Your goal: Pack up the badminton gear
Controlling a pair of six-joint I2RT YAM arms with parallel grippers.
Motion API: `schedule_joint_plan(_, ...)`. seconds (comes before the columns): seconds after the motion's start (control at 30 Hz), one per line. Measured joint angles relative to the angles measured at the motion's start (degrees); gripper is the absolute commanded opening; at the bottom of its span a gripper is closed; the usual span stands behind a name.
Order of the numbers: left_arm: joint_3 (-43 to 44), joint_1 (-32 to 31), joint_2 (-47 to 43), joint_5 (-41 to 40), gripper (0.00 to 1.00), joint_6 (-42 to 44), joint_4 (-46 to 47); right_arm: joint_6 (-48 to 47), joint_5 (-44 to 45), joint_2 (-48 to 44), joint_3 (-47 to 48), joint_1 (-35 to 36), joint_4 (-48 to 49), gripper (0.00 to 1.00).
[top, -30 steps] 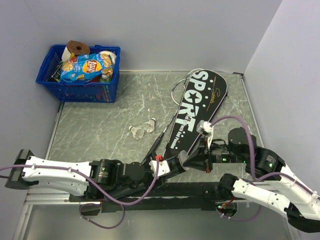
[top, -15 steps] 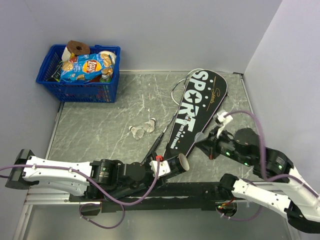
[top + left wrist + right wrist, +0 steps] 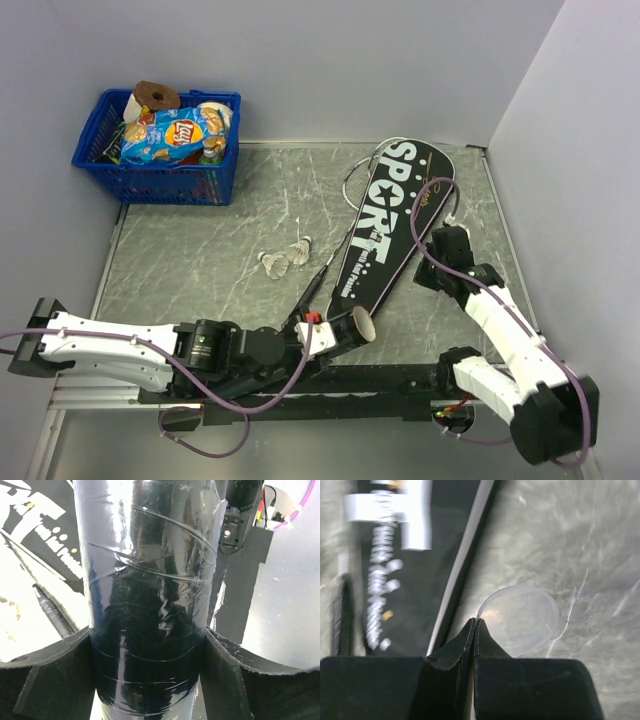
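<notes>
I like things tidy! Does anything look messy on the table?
Yes. Two shuttlecocks lie loose on the table, left of the bag, outside the open tube in the left fingers. The right fingers pinch a clear lid.

White shells on left arm (image 3: pixel 100 345) and right arm (image 3: pixel 505 325), black joint housings, purple cables (image 3: pixel 411 218) looping, right gripper (image 3: pixel 475 625) matte black wedges.
</notes>
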Motion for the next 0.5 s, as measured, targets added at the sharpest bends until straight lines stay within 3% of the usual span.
schedule_joint_plan(0.17,0.0,-0.8,-3.5,-2.4,0.24,-1.3,-3.2,4.0,-3.1,9.4,-5.9,-7.3,6.8,0.00)
schedule_joint_plan(0.33,0.0,-2.5,-6.2,-4.8,0.24,-1.7,-4.7,5.7,-3.8,15.3,-6.3,-10.0,10.7,0.01)
schedule_joint_plan(0.37,0.0,-3.0,-6.5,-5.3,0.24,-1.8,-4.8,5.9,-3.8,16.3,-6.3,-10.2,11.5,0.06)
schedule_joint_plan(0.4,0.0,-3.3,-6.6,-5.7,0.24,-1.9,-4.9,6.1,-3.9,16.9,-6.3,-10.4,12.0,0.22)
schedule_joint_plan(0.5,0.0,-4.3,-6.5,-6.8,0.24,-1.9,-4.9,7.1,-3.7,18.1,-6.3,-10.8,13.3,0.36)
